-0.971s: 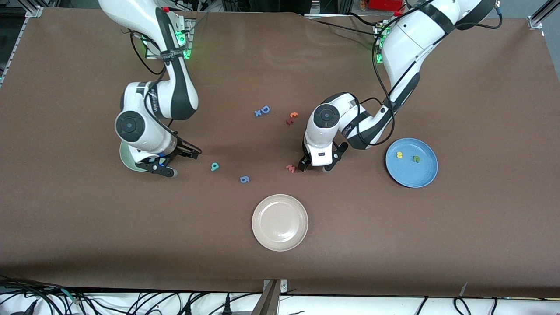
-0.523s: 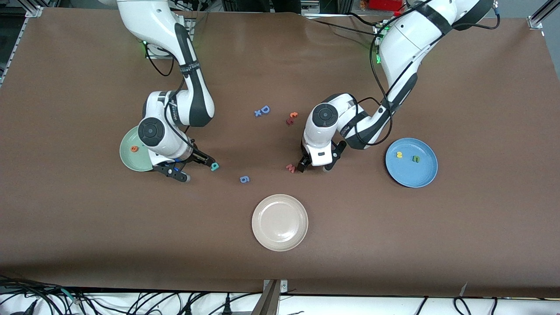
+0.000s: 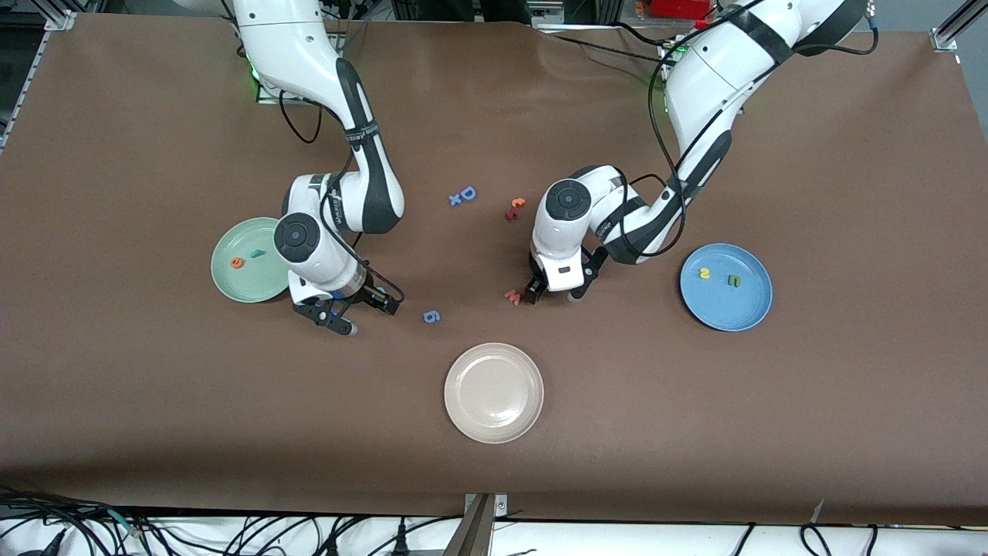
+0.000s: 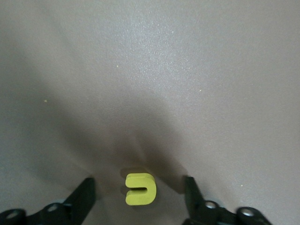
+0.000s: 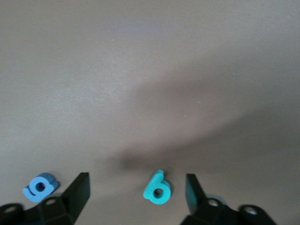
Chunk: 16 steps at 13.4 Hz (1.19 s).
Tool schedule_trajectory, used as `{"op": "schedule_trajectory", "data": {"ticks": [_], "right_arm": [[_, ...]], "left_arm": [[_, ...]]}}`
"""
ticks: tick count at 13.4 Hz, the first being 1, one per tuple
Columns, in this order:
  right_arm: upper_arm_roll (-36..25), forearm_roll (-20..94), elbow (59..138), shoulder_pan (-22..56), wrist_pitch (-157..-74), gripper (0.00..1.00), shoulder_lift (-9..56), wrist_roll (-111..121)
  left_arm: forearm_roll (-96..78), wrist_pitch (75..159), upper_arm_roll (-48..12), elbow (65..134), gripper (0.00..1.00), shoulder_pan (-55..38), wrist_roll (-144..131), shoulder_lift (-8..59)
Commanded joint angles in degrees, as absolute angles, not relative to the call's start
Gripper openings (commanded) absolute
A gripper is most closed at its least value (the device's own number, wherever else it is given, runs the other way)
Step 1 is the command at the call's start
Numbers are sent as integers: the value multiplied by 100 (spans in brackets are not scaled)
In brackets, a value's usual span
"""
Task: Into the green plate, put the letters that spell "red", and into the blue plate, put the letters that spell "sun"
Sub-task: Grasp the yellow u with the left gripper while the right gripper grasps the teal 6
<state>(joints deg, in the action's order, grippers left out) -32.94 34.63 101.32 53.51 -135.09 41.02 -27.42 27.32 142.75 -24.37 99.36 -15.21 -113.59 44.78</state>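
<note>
- Brown table (image 3: 695, 432) carries three plates and scattered foam letters; both arms reach down to it.
- Green plate (image 3: 231, 287) lies toward the right arm's end, holding the orange "e" (image 3: 238, 262) and the teal "r" (image 3: 258, 252), apart from each other.
- Blue plate (image 3: 745, 313) lies toward the left arm's end, holding a yellow letter (image 3: 704, 272) and a green letter (image 3: 734, 281), apart from each other.
- Beige plate (image 3: 494, 392) sits nearest the front camera, mid-table.
- Right gripper (image 5: 137, 194) is low over the table beside the green plate, fingers (image 5: 77, 192) apart, with the teal "d" (image 5: 157, 189) lying flat between them, not touched.
- Blue "g" (image 3: 431, 316) lies just beside that gripper, outside its fingers, toward the left arm's end.
- Left gripper (image 4: 139, 199) is low over the table between the blue plate and the pinkish "w" (image 3: 512, 296), fingers (image 4: 84, 197) apart, with the yellow "u" (image 4: 139, 189) flat on the table between them, gaps on both sides.
- Blue "D" (image 3: 465, 194) with a small blue "x" (image 3: 455, 200) touching it, and an orange-and-red pair of letters (image 3: 515, 208), lie farther from the front camera, mid-table.
</note>
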Motion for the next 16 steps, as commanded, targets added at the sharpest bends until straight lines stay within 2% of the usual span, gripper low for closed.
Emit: {"op": "schedule_trajectory", "data": {"ticks": [1,2,8,10,11,16], "right_arm": [[-3331,3533,10019,5379,-13482,94,4254,-2768],[-3314,3551,10028,5388,-13509,94,4376,-2769],[-3252,3560,10186,5449,-13456,92,4412,-2839],[-3252,3568,10195,5449,-13447,79,4403,-2839],[-3226,3586,10195,5449,-13447,72,4412,-2839],[-3182,3586,10248,5449,-13447,23,4386,-2804]], "left_arm": [[2988,14300,-2373,9809,65,-1600,-11593,4553],[2988,14309,-2373,9809,61,-1591,-11584,4553],[2997,14300,-2373,9809,46,-1556,-11566,4553],[2997,14300,-2364,9817,45,-1556,-11558,4553],[2997,14291,-2373,9817,41,-1556,-11549,4553],[2997,14291,-2364,9817,34,-1538,-11514,4553]]}}
